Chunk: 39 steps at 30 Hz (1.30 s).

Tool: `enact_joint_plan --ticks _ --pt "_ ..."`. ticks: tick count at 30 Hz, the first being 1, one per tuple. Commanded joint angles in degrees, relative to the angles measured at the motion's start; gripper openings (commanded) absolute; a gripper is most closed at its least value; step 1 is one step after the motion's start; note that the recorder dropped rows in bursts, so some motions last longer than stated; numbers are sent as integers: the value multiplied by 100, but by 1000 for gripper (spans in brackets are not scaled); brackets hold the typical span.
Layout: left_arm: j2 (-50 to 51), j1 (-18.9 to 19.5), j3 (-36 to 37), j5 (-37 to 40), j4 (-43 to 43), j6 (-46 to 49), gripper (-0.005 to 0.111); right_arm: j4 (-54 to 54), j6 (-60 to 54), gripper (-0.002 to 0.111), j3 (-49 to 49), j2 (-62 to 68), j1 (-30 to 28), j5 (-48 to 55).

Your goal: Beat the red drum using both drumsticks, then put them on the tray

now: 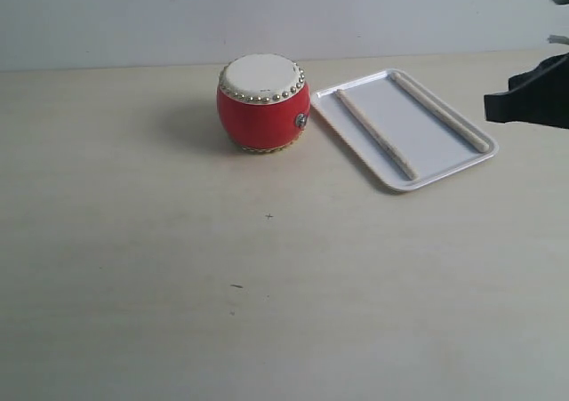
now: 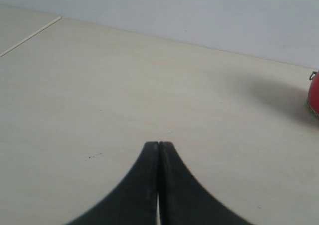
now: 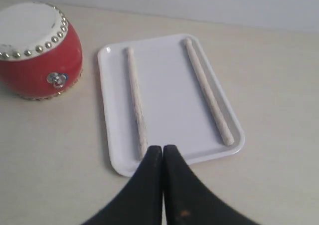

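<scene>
The red drum [image 1: 263, 103] stands upright on the table, its cream skin ringed with gold studs; it also shows in the right wrist view [image 3: 37, 50], and only its edge [image 2: 314, 93] in the left wrist view. The white tray [image 1: 404, 116] lies just right of it. Both drumsticks lie on the tray: one [image 1: 376, 133] along the side nearer the drum, one [image 1: 442, 111] along the far rim. My right gripper [image 3: 163, 148] is shut and empty, high above the table, off to the right of the tray. My left gripper [image 2: 159, 143] is shut and empty over bare table.
The pale wooden table [image 1: 178, 268] spreads wide in front of the drum and the tray. A light wall runs behind it. Part of the right arm [image 1: 533, 94] shows dark at the exterior view's right edge, beside the tray.
</scene>
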Motion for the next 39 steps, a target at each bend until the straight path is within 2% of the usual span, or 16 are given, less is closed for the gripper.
enact_joint_plan --ticks 1,9,16,26,32,39 --pt "-38 19 18 -14 -42 -25 0 -42 78 0 455 -1346 -24 139" --pt "-38 19 18 -14 -42 -25 0 -72 67 0 1617 -4710 -523 127" --pt "-38 19 18 -14 -42 -25 0 -93 67 0 2135 -6129 -761 127" --pt "-38 19 18 -14 -42 -25 0 -94 223 0 2562 -6490 -772 91" --pt "-38 19 18 -14 -42 -25 0 -1461 1799 0 3005 -6490 -1078 171" --pt "-38 19 18 -14 -42 -25 0 -1741 2072 0 3244 -6490 -1359 320"
